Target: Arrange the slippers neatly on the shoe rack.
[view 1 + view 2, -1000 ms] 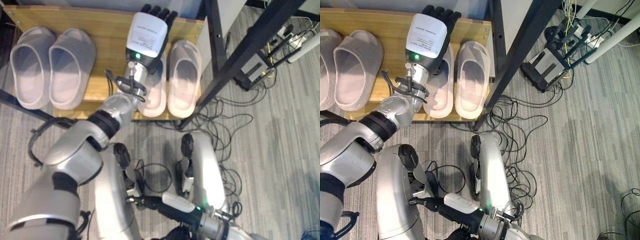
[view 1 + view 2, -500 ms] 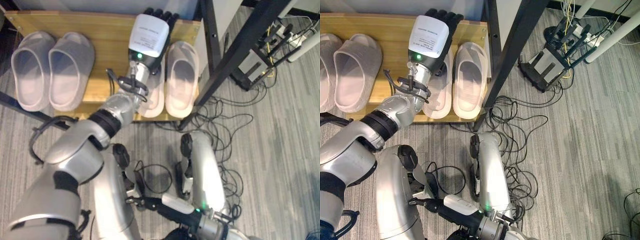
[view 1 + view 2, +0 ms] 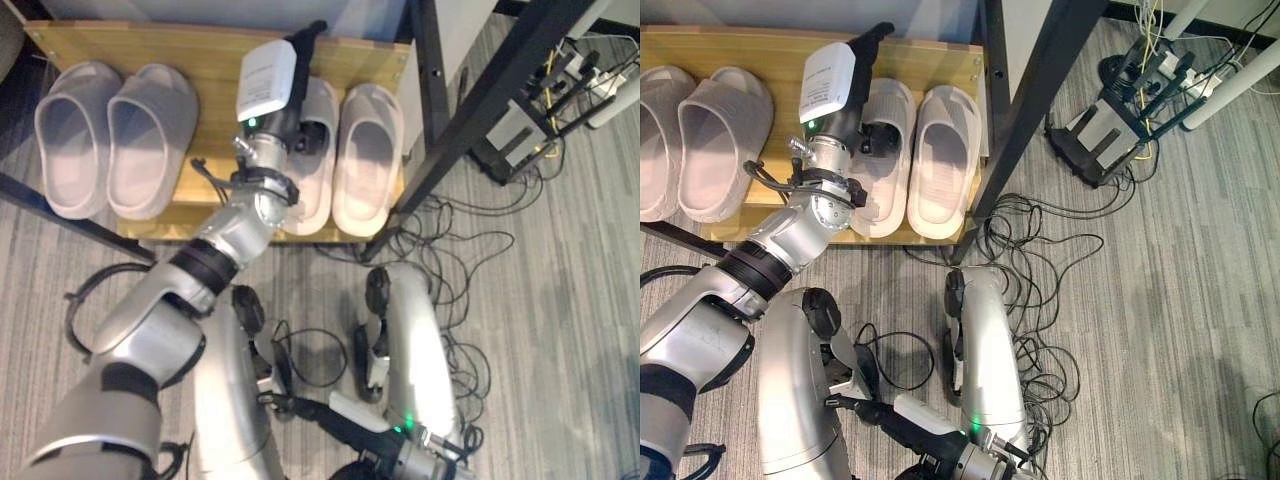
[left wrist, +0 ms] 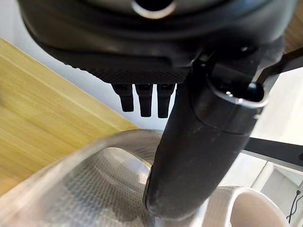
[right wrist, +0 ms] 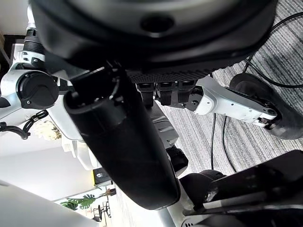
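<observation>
Slippers (image 3: 940,160) sit paired on the wooden shoe rack (image 3: 770,55) above grey carpet (image 3: 1160,300); left hand (image 3: 835,85) at 12 o'clock, fingers straight.

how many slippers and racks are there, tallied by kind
grey slippers: 4 — one pair at the rack's left, one pair at its right
wooden shoe rack: 1
total: 5
</observation>
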### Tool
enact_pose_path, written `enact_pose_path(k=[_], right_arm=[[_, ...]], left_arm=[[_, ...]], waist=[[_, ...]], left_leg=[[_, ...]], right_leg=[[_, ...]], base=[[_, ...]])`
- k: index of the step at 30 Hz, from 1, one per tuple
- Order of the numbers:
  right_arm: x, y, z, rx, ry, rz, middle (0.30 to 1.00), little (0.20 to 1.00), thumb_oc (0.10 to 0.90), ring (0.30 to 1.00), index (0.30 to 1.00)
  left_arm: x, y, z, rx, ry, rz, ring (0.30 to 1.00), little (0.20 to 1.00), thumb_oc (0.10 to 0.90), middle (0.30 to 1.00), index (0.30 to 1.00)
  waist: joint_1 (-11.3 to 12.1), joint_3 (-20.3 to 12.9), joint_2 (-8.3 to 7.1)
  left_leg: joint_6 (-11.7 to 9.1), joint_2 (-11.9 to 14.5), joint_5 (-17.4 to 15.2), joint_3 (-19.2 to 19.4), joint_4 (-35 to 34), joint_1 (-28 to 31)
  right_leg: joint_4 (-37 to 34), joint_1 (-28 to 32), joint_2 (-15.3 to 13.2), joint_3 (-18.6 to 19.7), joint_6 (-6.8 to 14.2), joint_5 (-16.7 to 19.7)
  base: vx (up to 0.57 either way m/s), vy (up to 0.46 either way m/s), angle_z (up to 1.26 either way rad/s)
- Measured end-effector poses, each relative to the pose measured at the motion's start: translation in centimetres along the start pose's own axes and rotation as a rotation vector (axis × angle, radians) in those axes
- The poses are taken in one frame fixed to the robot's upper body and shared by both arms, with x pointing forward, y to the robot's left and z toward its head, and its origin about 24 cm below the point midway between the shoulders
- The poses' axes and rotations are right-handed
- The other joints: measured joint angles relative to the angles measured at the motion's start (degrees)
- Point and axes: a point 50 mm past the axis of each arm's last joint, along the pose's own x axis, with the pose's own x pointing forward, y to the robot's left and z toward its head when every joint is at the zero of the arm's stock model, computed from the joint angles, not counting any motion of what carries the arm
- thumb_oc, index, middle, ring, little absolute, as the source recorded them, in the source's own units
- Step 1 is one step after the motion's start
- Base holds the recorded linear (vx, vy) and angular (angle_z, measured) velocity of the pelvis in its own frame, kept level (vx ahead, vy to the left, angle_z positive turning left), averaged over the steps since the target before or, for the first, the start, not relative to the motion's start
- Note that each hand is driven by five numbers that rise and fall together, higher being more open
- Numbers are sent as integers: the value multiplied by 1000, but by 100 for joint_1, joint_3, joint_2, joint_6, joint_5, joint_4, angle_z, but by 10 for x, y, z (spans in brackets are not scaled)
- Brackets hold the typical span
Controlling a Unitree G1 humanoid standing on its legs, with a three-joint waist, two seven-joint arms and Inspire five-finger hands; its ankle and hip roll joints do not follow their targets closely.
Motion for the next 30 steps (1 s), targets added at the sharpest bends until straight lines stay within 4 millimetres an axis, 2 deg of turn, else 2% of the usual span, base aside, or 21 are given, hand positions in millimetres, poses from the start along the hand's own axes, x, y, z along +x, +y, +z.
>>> enact_pose_path(k=[4, 19, 26, 30], right_arm=[[0, 0, 0, 0, 0, 0, 900, 900, 800, 900, 900], [0, 0, 0, 4, 1, -4, 900, 900, 800, 900, 900], [-2, 0, -1, 18, 5, -16, 900, 900, 800, 900, 900], [-2, 0, -1, 18, 5, -20, 900, 900, 800, 900, 900]], left_arm=[[-3, -8, -2, 51, 9, -36, 900, 900, 800, 900, 900], [-2, -7, 0, 117, -21, -46, 900, 900, 800, 900, 900], [-2, 6, 6, 134, -85, -14, 900, 900, 800, 900, 900], [-9, 12, 5, 105, -107, 1, 900, 900, 800, 900, 900]], waist=[[-2, 1, 2], [20, 20, 42], [97, 29, 66], [106, 30, 85]], left_leg=[[-7, 1, -3, -1, 1, 0], [-71, -28, 5, -7, 1, 4], [-114, -33, 24, -19, 1, 3], [-125, -39, 20, -18, 2, 2]], right_leg=[[2, -3, 1, 1, 0, -1], [27, -2, -4, 7, 17, -10], [45, -16, -8, 7, 16, -10], [61, -21, -13, 10, 18, -11]], base=[[0, 0, 0], [0, 0, 0], [0, 0, 0], [0, 0, 0]])
